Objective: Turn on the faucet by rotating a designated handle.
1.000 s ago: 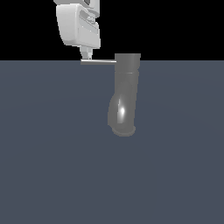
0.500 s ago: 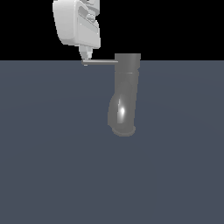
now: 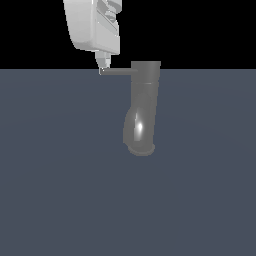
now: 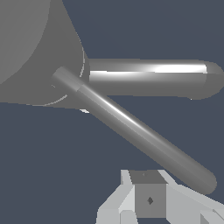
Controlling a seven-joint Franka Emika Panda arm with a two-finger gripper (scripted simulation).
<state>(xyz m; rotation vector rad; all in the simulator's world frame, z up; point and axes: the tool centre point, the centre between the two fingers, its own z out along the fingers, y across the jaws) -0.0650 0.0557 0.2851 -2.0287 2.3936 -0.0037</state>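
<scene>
The glossy grey faucet [image 3: 144, 100] stands on the dark surface, its thick body going straight down to a flared rim [image 3: 140, 148], with a round-ended spout sticking out from its side. The thin handle [image 3: 117, 71] sticks out from the body's top toward the exterior view's left. My gripper [image 3: 102, 64] hangs from above with its fingertips together, touching the handle's free end. In the wrist view the handle [image 4: 140, 133] runs diagonally from the faucet body [image 4: 35, 52], the spout [image 4: 148, 78] lies behind it, and my gripper [image 4: 148, 201] sits close by the rod's tip.
A flat dark grey-blue surface [image 3: 60, 190] spreads all around the faucet. Nothing else shows on it.
My gripper has shifted toward the exterior view's right. The handle's free end has moved with it, so the rod looks shorter in the exterior view.
</scene>
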